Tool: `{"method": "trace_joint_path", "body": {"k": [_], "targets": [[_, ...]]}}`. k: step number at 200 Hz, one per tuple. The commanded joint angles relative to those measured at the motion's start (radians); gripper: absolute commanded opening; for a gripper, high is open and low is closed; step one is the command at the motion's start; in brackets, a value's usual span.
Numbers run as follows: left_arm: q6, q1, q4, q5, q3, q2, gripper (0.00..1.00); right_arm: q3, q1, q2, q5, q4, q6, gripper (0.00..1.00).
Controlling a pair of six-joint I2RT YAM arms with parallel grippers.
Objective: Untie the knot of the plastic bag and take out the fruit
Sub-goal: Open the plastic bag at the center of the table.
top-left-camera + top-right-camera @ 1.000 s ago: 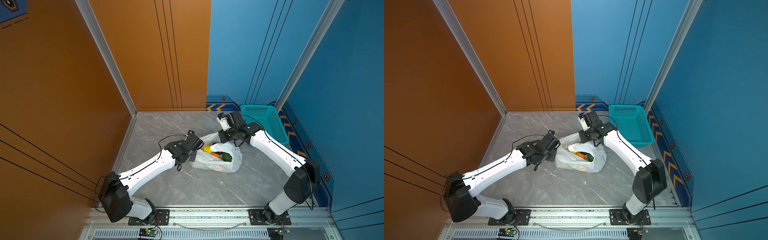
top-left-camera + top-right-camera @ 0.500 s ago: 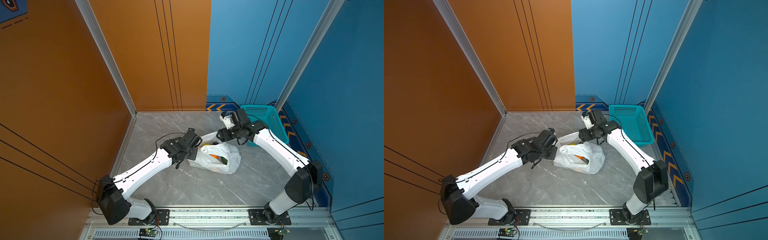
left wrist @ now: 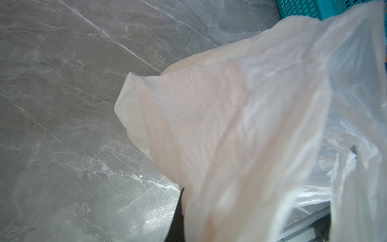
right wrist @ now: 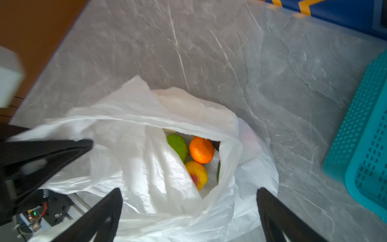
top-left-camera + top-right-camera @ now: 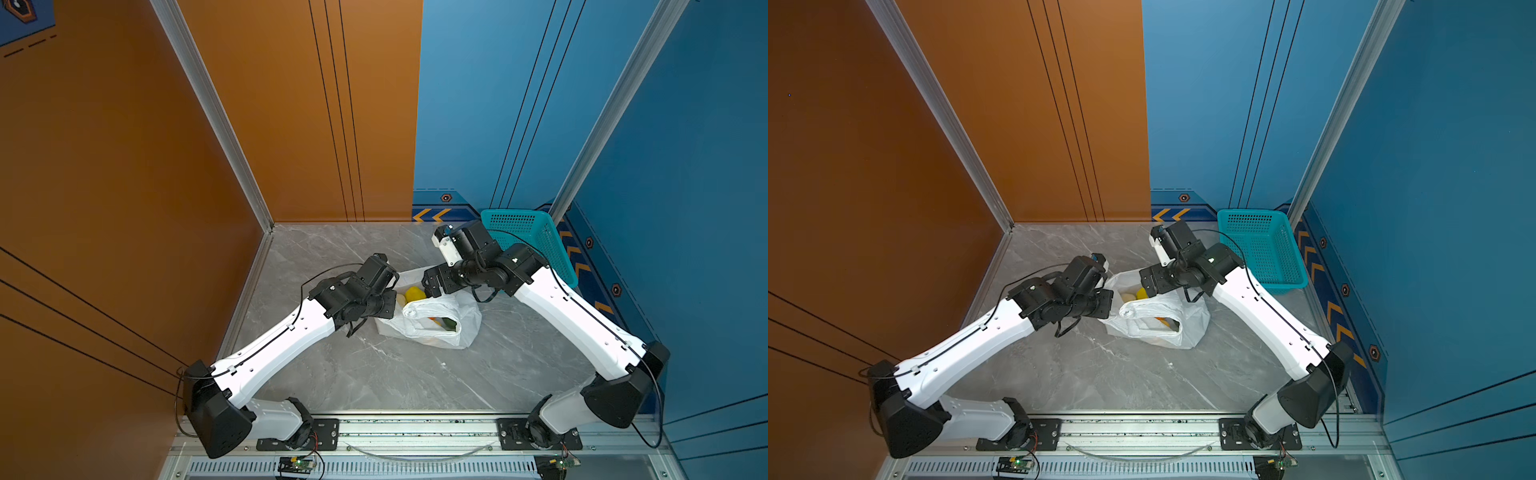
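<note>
The white plastic bag (image 5: pixel 436 328) (image 5: pixel 1167 332) lies on the grey marble floor between both arms, its mouth gaping. My left gripper (image 5: pixel 392 305) (image 5: pixel 1111 307) is shut on the bag's left rim; the plastic (image 3: pixel 230 125) drapes over its dark finger (image 3: pixel 178 211). My right gripper (image 4: pixel 189 192) (image 5: pixel 430 284) hangs open just above the bag (image 4: pixel 146 159), nothing between its fingers. Inside I see fruit: a green one (image 4: pixel 178 145), an orange (image 4: pixel 201 149) and a yellow-red peach (image 4: pixel 196 174); a yellow fruit (image 5: pixel 414 294) shows at the mouth. The knot is out of view.
A teal perforated basket (image 5: pixel 528 237) (image 5: pixel 1262 249) stands at the back right against the blue wall, just behind my right arm. Orange wall on the left, blue wall on the right. The arms' mounting rail runs along the front edge.
My right gripper has opened and let go of the bag's far rim, which sank. The left gripper closed fully on the near rim and drew it up.
</note>
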Motion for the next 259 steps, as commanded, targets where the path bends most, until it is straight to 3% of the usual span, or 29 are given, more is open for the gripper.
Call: {"method": "trace_joint_path", "body": {"k": [1, 27, 42, 58, 93, 121, 155, 160, 169, 184, 198, 227, 259], "targets": [[-0.044, -0.012, -0.025, 0.026, 0.011, -0.041, 0.00, -0.046, 0.007, 0.028, 0.199, -0.067, 0.081, 0.98], [-0.070, -0.020, -0.029, 0.022, -0.025, -0.070, 0.00, -0.078, -0.020, 0.035, 0.224, -0.066, 0.057, 0.76], [-0.082, -0.019, -0.036, 0.014, -0.052, -0.085, 0.00, -0.099, -0.055, 0.016, 0.211, -0.071, 0.025, 0.50], [-0.087, -0.020, -0.049, -0.001, -0.073, -0.096, 0.00, -0.116, -0.108, -0.012, 0.195, -0.083, -0.023, 0.35], [-0.103, -0.023, -0.056, 0.013, -0.104, -0.113, 0.00, -0.112, -0.232, -0.025, 0.157, -0.095, -0.138, 0.13], [-0.120, -0.045, -0.055, 0.035, -0.107, -0.107, 0.00, -0.073, -0.272, 0.023, 0.131, -0.089, -0.197, 0.05], [-0.140, -0.065, -0.053, 0.056, -0.082, -0.080, 0.00, -0.022, -0.282, 0.087, 0.094, -0.089, -0.233, 0.11], [-0.140, -0.064, -0.054, 0.054, -0.077, -0.079, 0.00, -0.015, -0.286, 0.083, 0.090, -0.092, -0.232, 0.18], [-0.138, -0.059, -0.053, 0.052, -0.068, -0.074, 0.00, 0.000, -0.291, 0.070, 0.076, -0.105, -0.228, 0.39], [-0.131, -0.051, -0.052, 0.053, -0.056, -0.069, 0.00, 0.036, -0.306, 0.033, 0.021, -0.141, -0.207, 0.58], [-0.126, -0.043, -0.053, 0.057, -0.045, -0.063, 0.00, 0.080, -0.308, -0.011, -0.016, -0.182, -0.181, 0.70], [-0.122, -0.028, -0.053, 0.066, -0.034, -0.057, 0.00, 0.121, -0.271, -0.106, -0.127, -0.226, -0.097, 0.80], [-0.118, -0.017, -0.052, 0.074, -0.023, -0.054, 0.00, 0.077, -0.100, -0.171, -0.167, -0.233, 0.023, 0.81]]}}
